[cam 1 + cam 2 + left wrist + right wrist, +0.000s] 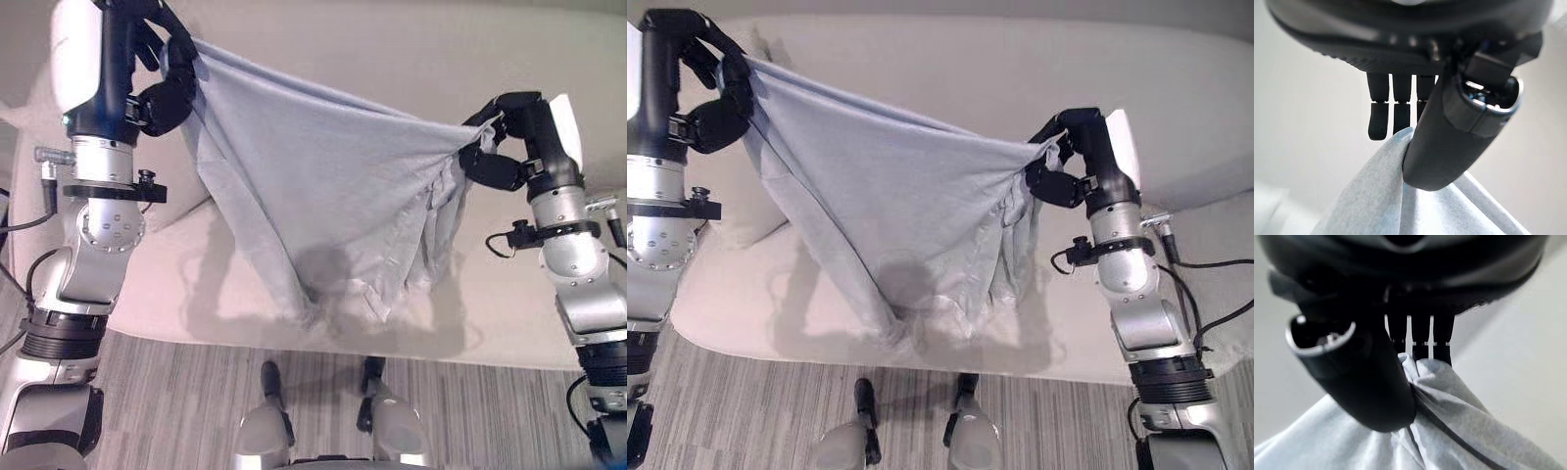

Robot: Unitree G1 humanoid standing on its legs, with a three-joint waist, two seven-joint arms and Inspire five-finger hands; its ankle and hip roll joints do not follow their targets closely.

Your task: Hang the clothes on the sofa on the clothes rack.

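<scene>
I see the left hand (162, 73) raised high on the robot's left side, and its fingers and thumb are curled around one corner of a light grey garment (323, 196). In the left wrist view the thumb (1449, 142) presses the cloth against the fingers (1400, 115), which stand close together in a row, so the cloth is pinched between them. The right hand (1068, 162) is on the robot's right side, lower than the left one, and it pinches another bunched corner of the same garment. In the right wrist view the thumb (1366, 387) is closed on the gathered cloth and the fingers (1420, 340) are pressed together behind it. The garment hangs stretched between the two hands, with its top edge going down from the left hand to the right hand. The middle of the cloth falls in a deep fold, and the lowest part hangs above the seat of the sofa (411, 59), near the front edge of the seat. Under the right hand the cloth is gathered in many narrow folds. The sofa is pale beige and it fills the background behind the garment; its backrest is visible above the stretched edge. In front of the sofa I see a floor (176, 392) with grey striped planks. I cannot tell what kind of garment it is from these views.
</scene>
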